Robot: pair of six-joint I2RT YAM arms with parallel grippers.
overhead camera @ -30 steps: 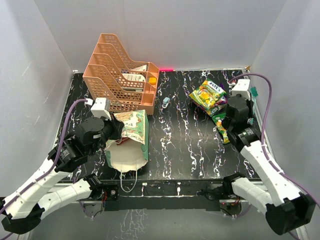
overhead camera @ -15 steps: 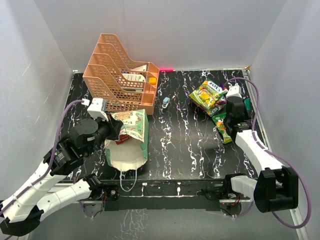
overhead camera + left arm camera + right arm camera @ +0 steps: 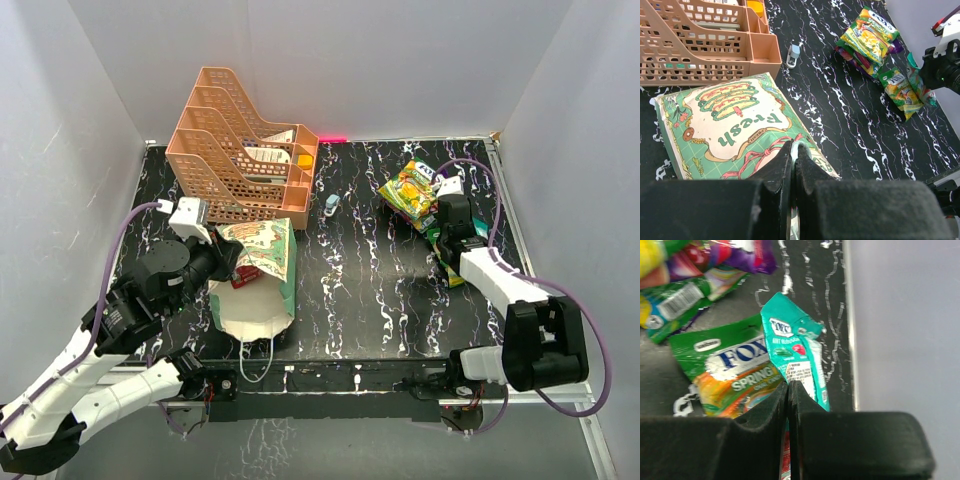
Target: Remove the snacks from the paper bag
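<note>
At the near left of the black marbled table (image 3: 370,290), the mint-green paper bag (image 3: 268,262) lies on its side, its cream mouth gaping toward the arms' bases. The left gripper (image 3: 792,147), fingers pressed together, pinches the bag's upper rim, and the printed side stretches away beyond its tips. Farther back on the right, the right gripper (image 3: 788,384), jaws closed tight, holds a teal packet (image 3: 792,347). The packet is gripped in its fingertips, beside a green packet (image 3: 722,365). Other snacks (image 3: 410,190) sit heaped just behind, outside the bag; a red packet is still inside it. At the far left stands an orange lattice rack (image 3: 235,140).
</note>
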